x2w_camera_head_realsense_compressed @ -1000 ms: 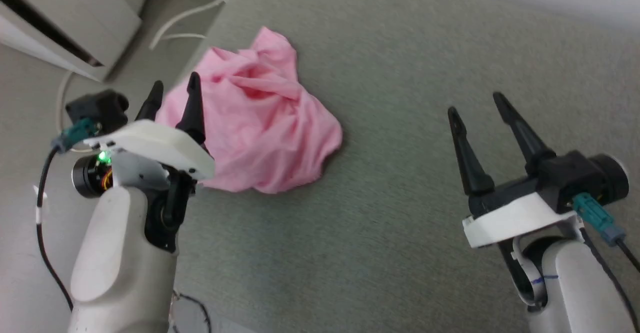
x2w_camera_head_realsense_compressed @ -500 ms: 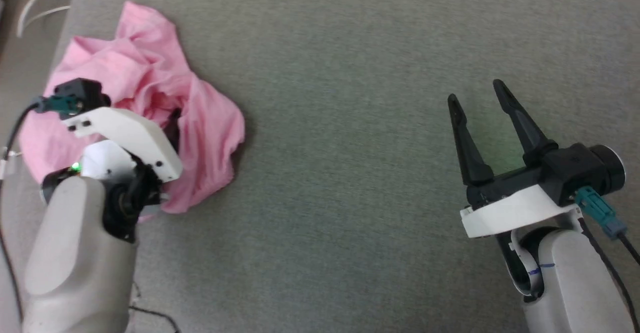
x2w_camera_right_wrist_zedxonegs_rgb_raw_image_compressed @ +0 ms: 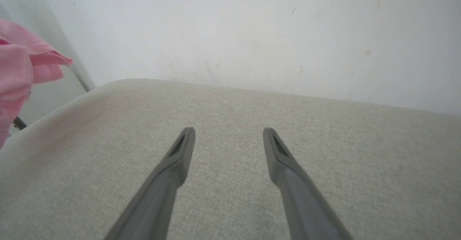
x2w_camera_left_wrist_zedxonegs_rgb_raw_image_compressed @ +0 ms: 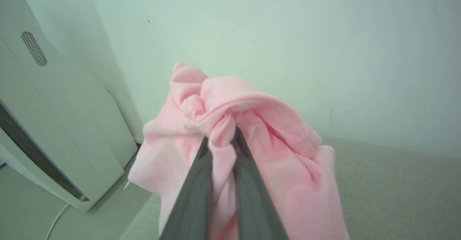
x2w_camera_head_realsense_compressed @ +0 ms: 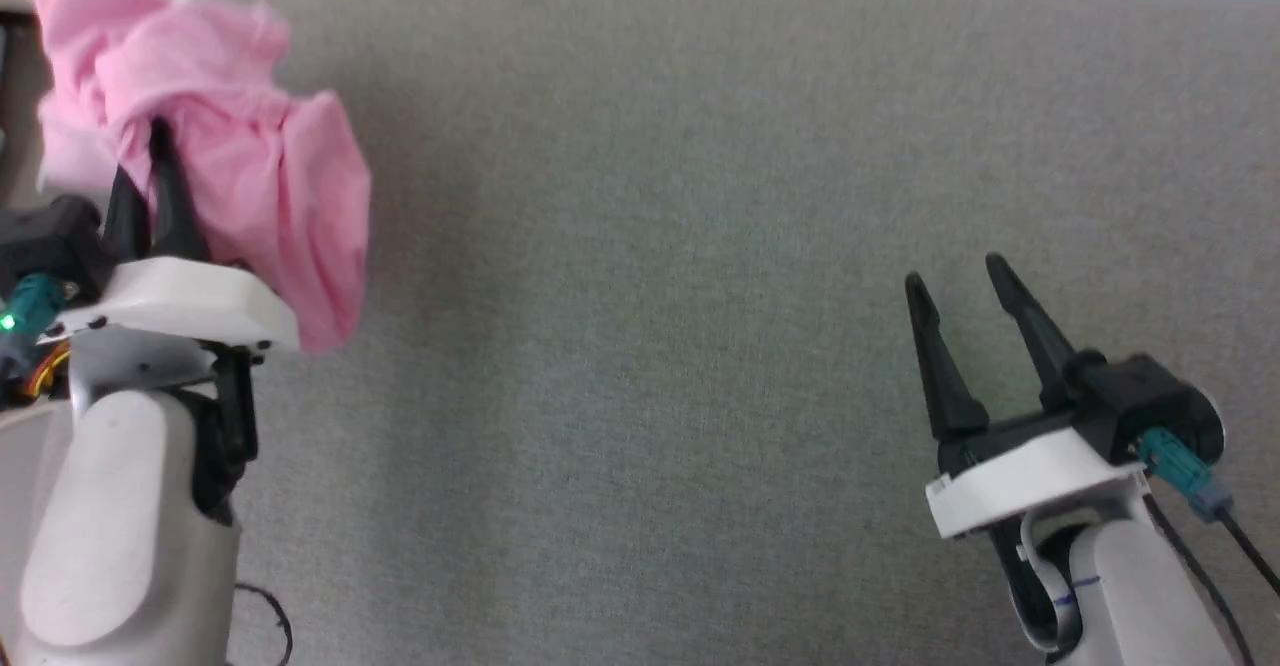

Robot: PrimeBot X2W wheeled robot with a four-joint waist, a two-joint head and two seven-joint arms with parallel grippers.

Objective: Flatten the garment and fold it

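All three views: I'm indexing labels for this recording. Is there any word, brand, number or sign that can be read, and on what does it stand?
No readable text in any view.
The garment is plain pink, with no print or tag showing.
The pale appliance has a vent grille but no lettering.
The right forearm bears a thin blue mark, not a letter.

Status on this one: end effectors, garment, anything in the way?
Left end effector shut on garment, bunched, hanging. Right end effector open, empty, over grey surface. Nothing in the way.
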